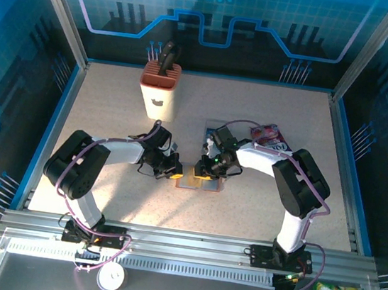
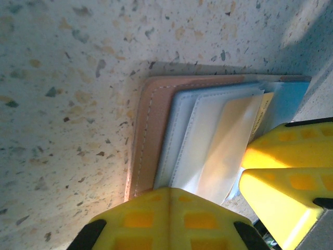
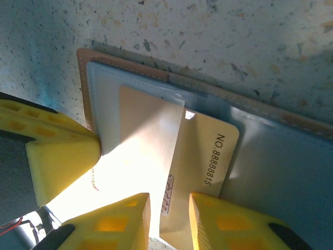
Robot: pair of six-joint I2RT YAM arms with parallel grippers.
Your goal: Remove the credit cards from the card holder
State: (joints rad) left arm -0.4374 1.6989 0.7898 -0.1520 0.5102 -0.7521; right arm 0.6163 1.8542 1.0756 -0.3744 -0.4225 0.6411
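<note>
The brown card holder (image 3: 291,172) lies open mid-table (image 1: 257,210) with its blue-grey pockets up and its long axis running left to right. A cream numbered card (image 3: 208,151) juts from a pocket toward the right gripper (image 3: 170,219), whose jaws stand slightly apart over it. The left gripper (image 2: 169,219) has its fingers pressed together at the holder's edge.

Worktop (image 2: 62,104): speckled stone-look surface, matt, fine-grained. Card holder (image 2: 141,140): brown leather-look cover, stitched edge, low sheen; inner pockets smooth blue-grey, slightly glossy. Credit card (image 3: 208,151): smooth cream plastic, glossy, printed digits. Jaws: yellow moulded plastic, grid-recessed, satin.
</note>
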